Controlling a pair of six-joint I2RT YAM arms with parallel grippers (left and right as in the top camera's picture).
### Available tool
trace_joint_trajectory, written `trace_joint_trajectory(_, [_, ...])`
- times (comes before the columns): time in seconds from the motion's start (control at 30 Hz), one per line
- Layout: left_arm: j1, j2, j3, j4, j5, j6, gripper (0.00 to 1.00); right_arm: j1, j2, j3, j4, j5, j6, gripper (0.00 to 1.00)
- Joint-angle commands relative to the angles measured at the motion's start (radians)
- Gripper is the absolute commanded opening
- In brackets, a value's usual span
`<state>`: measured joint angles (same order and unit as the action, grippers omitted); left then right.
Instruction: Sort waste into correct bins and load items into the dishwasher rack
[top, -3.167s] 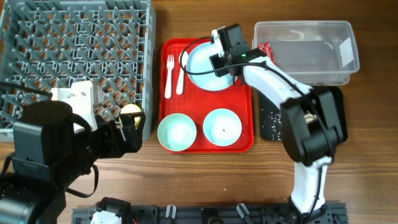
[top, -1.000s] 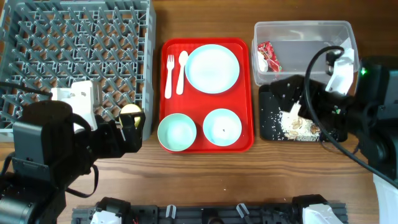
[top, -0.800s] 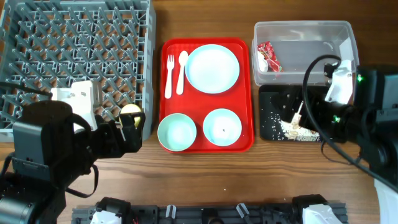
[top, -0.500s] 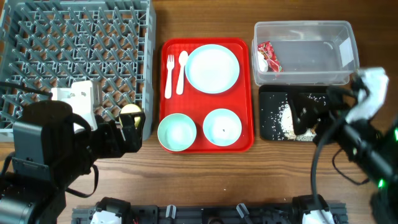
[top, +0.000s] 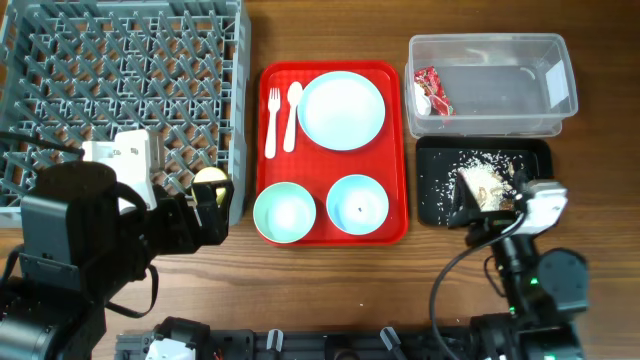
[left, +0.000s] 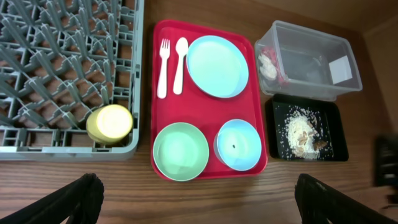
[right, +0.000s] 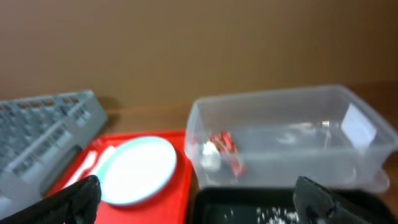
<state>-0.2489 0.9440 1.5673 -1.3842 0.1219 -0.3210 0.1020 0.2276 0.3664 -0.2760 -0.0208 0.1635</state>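
In the near right corner of the large grey plastic dishwasher rack (top: 120, 90) sits the small yellow cup (left: 109, 122). The left end effector (left: 198, 186) hangs over the desk with its fingers wide apart and grasps nothing.

On the flat red serving tray (top: 396, 150) the white plastic fork (top: 271, 123) and the white plastic spoon (top: 292, 117) lie side by side. Their long axes run near to far, with the heads at the far end. They look light, stiff and thin, so I judge that a pinch across the handle suits them.

The pale blue round plate (top: 341, 109) lies flat and is probably slippery; its rim is the place to hold. The pale green bowl (top: 285, 213) and the pale blue bowl (top: 357, 204) open upward.

The crumpled red-and-white wrapper (top: 430, 90) lies in the clear plastic tub (top: 565, 60), and the food scraps (top: 480, 185) in the black tray (top: 430, 185). The right end effector (right: 196, 186) is spread open too, and empty.
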Motion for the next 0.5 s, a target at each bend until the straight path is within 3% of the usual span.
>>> trace_joint_trajectory(0.0, [-0.004, -0.001, 0.006, 0.002, 0.008, -0.008, 1.0, 0.005, -0.115, -0.146, 0.052, 0.021, 0.045, 1.0])
trace_joint_trajectory(0.2, [-0.003, -0.001, 0.006, 0.002, 0.008, -0.008, 1.0, 0.005, -0.224, -0.361, 0.298, 0.021, 0.141, 1.0])
trace_joint_trajectory(0.47, [-0.003, -0.001, 0.006, 0.002, 0.008, -0.008, 1.0, 0.005, -0.224, -0.361, 0.286, 0.028, 0.154, 1.0])
